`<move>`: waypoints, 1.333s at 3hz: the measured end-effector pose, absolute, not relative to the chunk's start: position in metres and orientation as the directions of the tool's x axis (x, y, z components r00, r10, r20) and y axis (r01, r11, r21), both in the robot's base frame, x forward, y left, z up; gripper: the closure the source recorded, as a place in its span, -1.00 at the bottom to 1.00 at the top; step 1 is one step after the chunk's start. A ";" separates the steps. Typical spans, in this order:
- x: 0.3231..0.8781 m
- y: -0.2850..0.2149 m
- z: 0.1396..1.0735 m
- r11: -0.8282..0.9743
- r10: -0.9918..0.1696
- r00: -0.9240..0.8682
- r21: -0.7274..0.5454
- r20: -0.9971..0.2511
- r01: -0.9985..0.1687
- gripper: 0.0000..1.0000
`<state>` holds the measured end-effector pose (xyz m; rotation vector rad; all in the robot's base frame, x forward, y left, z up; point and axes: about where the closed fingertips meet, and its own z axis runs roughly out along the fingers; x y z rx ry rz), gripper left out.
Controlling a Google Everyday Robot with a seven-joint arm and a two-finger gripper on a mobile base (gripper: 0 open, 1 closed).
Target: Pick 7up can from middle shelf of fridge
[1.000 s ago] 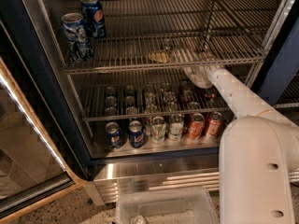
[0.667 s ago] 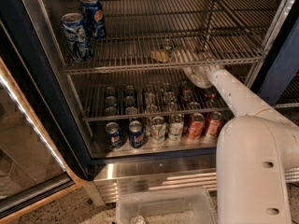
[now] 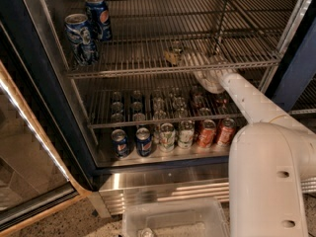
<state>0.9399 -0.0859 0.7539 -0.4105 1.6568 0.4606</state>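
Note:
The fridge (image 3: 34,78) stands open with its wire racks showing. On the middle shelf (image 3: 148,68), a small dark thing (image 3: 173,57) sits right of centre; it looks like the 7up can, but I cannot tell for sure. My white arm (image 3: 252,107) reaches in from the lower right. Its gripper's fingers are around that dark thing, closing on it. Whether they touch is unclear.
Two blue Pepsi cans (image 3: 98,16) (image 3: 79,33) stand at the left end of the shelf above. The rack below the middle shelf holds rows of cans, with blue (image 3: 120,143), pale (image 3: 167,136) and orange-red (image 3: 206,133) ones in front. A clear plastic bin (image 3: 173,221) lies on the floor. The glass door (image 3: 24,147) hangs open on the left.
The gripper has barely moved, still at the small dark thing on the shelf. The cans have not moved.

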 end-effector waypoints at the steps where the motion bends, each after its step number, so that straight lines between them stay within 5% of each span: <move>1: 0.937 -0.082 0.754 0.848 -0.012 -0.125 0.056 -0.992 -0.526 0.77; 2: 0.918 -0.089 0.758 0.845 -0.027 -0.099 0.030 -0.995 -0.534 1.00; 4: 0.861 -0.076 0.773 0.822 -0.025 -0.020 -0.009 -0.999 -0.569 1.00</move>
